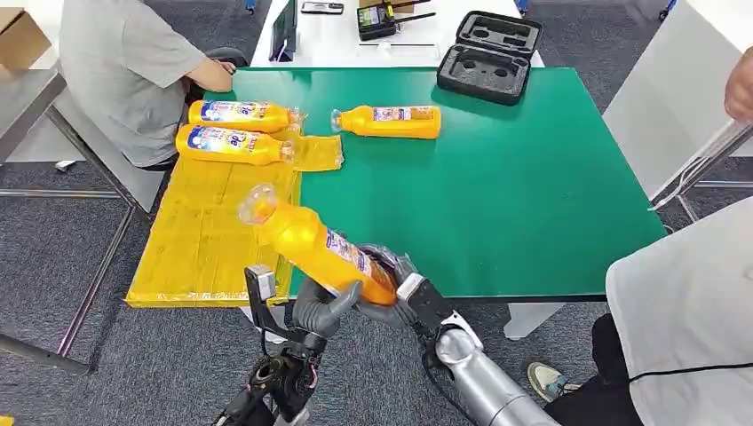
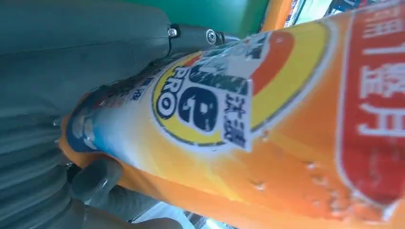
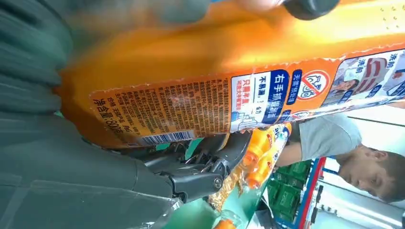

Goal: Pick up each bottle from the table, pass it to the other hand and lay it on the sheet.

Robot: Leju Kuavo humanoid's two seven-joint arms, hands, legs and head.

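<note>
Gripping bottle (image 1: 313,245) base, right robot hand, left robot hand (image 1: 327,306) open beside bottle, tilted over table edge

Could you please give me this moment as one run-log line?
phase: handover | held bottle: right hand on base, left hand open beside it | left hand | right hand | yellow sheet: two bottles | green table: one bottle

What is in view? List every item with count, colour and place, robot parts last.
Bottles: four, orange; two on the sheet, one on the table, one held by the right hand.
Sheet: one, yellow, over the table's left part.
Table: one, green.
Case: one, black, open, at the table's far edge.
People: one in grey far left, one in white near right.
Left hand: grey, open at the held bottle.
Right hand: grey, at its base.
</note>
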